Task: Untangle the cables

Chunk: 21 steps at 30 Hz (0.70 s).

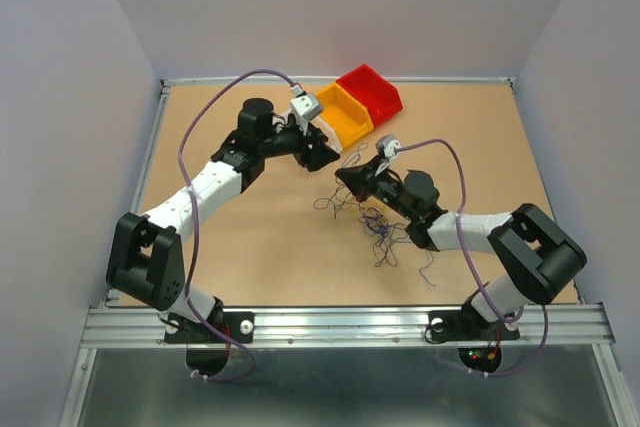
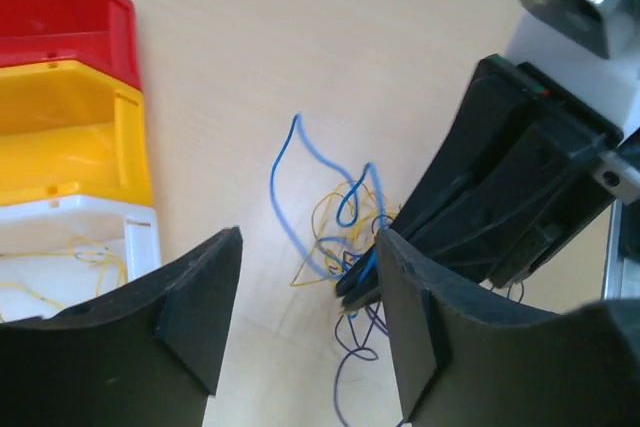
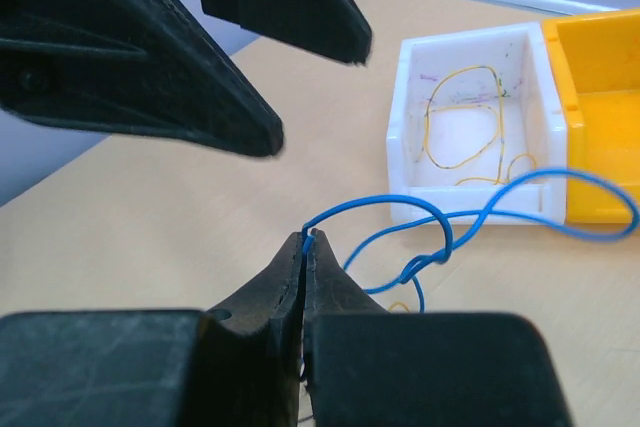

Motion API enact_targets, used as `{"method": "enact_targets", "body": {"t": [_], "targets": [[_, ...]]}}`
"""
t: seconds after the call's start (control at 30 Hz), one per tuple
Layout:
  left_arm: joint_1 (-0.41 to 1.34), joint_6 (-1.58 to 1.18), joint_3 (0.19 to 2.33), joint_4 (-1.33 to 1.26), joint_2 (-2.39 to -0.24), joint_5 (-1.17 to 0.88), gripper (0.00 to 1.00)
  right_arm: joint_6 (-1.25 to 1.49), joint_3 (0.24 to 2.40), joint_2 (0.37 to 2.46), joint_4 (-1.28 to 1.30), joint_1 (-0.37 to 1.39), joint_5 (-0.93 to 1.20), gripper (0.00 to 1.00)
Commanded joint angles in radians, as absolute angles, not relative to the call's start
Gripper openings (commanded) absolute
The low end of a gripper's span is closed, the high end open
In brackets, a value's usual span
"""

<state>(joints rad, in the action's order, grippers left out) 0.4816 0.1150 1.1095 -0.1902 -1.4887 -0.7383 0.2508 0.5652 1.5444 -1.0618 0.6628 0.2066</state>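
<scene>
Nearest the arm bases, the loose heap of cables (image 1: 378,222) is seen spread on the table (image 1: 250,247), just beside the right forearm and partly beneath it. Just beyond that heap, the right gripper (image 3: 305,247) is seen pressed fully together, with one end of a blue cable (image 3: 470,217) pinched at the very tips of its fingers. From that pinch the blue cable is carried away from the gripper toward the bins. It crosses itself in a small knot-like loop a little way out and then swings wide to the right, so its long axis is judged to run from the right fingertips toward the far side of the table. A few yellow and dark strands are seen hanging about the pinch in the left wrist view. Just past and above the pinch, the left gripper (image 2: 310,247) is held with its jaws well apart and nothing between them. It is judged to be the arm better placed to take the free length. Beyond it the white bin (image 3: 405,127) is found with yellow cables (image 3: 465,117) already lying in it, then the yellow bin (image 3: 600,57), and farthest the red bin (image 1: 370,87).
</scene>
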Motion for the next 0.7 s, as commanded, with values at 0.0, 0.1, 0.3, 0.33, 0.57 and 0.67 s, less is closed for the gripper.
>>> {"method": "enact_targets", "body": {"t": [0.0,0.1,0.3,0.33,0.57,0.67], "targets": [[0.396,0.054,1.054,-0.351,-1.394,-0.837,0.74,0.281,0.522,1.453,-1.149,0.67,0.135,0.01],[0.374,0.075,1.034,-0.374,-1.394,-0.888,0.76,0.302,0.508,1.381,-1.111,0.67,0.068,0.0],[0.419,0.13,0.999,-0.423,-1.436,-0.922,0.91,0.311,0.584,1.272,-0.924,0.67,-0.064,0.01],[0.428,0.132,0.99,-0.434,-1.442,-0.919,0.91,0.313,0.595,1.263,-0.904,0.67,-0.069,0.01],[0.433,0.097,0.933,-0.509,-1.407,-0.741,0.91,0.288,0.868,1.331,-0.493,0.661,-0.173,0.01],[0.417,0.077,0.911,-0.538,-1.373,-0.617,0.9,0.275,1.017,1.433,-0.359,0.64,-0.167,0.01]]}}
